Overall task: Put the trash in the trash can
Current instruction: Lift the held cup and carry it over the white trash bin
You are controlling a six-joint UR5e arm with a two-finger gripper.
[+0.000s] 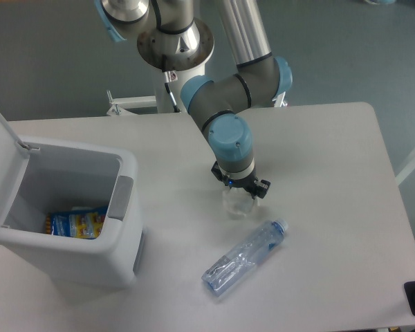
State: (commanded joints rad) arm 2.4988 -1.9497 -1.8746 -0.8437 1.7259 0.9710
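gripper (239, 196) low over crumpled white wrapper (236, 205), jaws at its top, grip state cannot be told | wrapper mid-tabletop (332, 159) | crushed clear bottle (243, 257) lying just beside it toward near edge, blue cap up-right | trash can (90, 256) at left, lid open, blue packet (76, 224) inside

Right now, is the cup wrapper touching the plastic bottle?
Apart. The camera view shows bare table between the wrapper, under the end effector, and the bottle lying nearer the front edge.
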